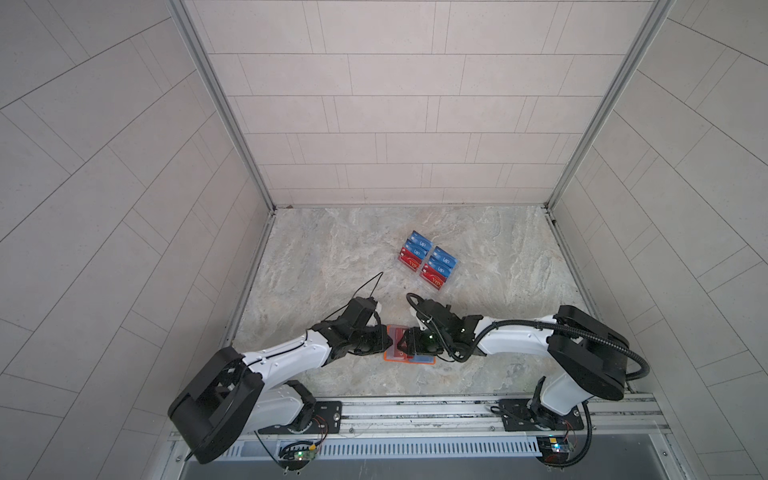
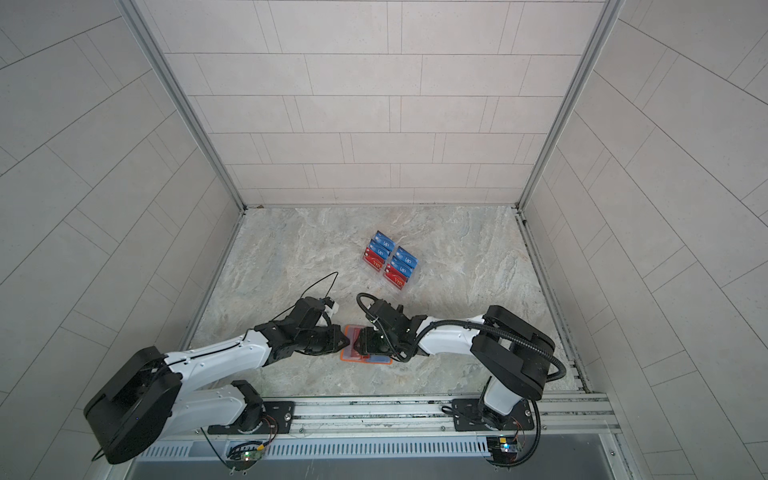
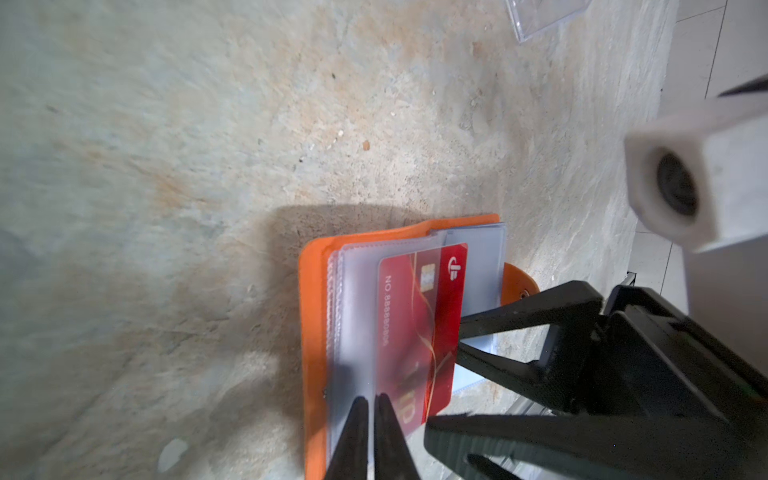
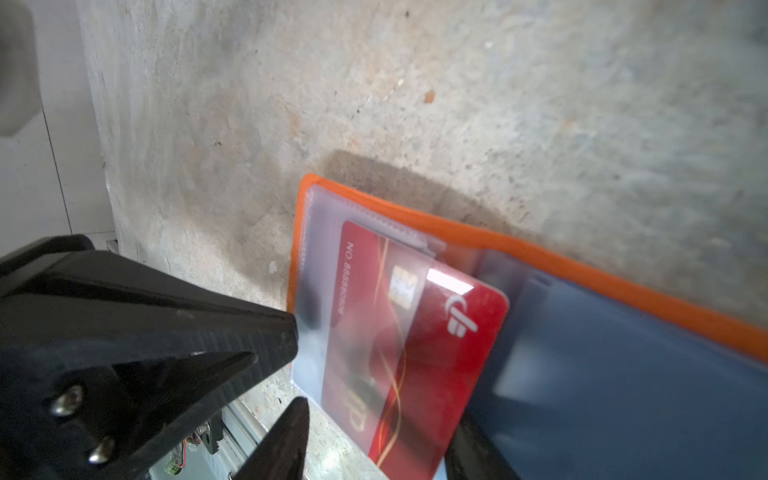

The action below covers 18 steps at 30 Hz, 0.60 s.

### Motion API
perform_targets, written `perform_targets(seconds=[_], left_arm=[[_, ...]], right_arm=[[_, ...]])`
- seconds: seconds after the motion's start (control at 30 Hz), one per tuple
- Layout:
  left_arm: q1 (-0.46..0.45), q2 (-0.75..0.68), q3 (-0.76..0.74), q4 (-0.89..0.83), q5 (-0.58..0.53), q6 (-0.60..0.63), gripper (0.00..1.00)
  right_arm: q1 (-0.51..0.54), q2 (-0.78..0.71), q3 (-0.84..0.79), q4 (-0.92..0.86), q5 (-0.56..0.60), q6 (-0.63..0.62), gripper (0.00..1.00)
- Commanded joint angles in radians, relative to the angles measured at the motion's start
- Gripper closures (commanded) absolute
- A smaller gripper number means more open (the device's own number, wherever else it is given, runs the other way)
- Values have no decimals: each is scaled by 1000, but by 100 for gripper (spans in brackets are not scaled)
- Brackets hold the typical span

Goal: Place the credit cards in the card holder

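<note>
Worktop (image 1: 478, 249): mottled stone-look slab, both arms reaching in from the near side to meet at its near middle. Cards (image 1: 442, 262): stock of red and blue in two stepped rows, far of centre, well apart from the work. Holder (image 3: 312, 332): orange, lying open and flat on the worktop between the two grippers; one half shows a blue card (image 4: 602, 395) under plastic. Right gripper (image 3: 444, 384): jaws apart, clamped on nothing, tips at the free long edge of the red card. Left gripper (image 3: 371, 409): tips all but together, seemingly pinching the edge of a sleeve (image 3: 357, 311) on the holder's left half. Red card (image 3: 415, 324): most of it inside that sleeve, a strip along one long edge bare. Key relation: the red card's long axis runs far-to-near, across the line joining the grippers; its bare edge faces the right gripper, the nearer one, and the sleeve's depth lies toward the left gripper. Judged step: seating the red card, which likely needs a sideways push from the right toward the left, with the sleeve held
</note>
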Motion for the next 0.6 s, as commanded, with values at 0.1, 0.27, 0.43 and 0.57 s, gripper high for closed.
perform_targets(seconds=[0.1,0.27,0.43,0.57], left_arm=[[-8,-10,-28,27,-7,-13,87],[2,-81,-14,-64,-83,5,77],[23,-88,27,-159,-135,49,61],[32,-47,32,-133,-104,60,62]], right_arm=[[19,64,57,-56,12,-4,46],[30,32,111,-237,93,-95,46],[25,-4,132,-329,120,-139,42],[26,21,138,-310,85,-140,43]])
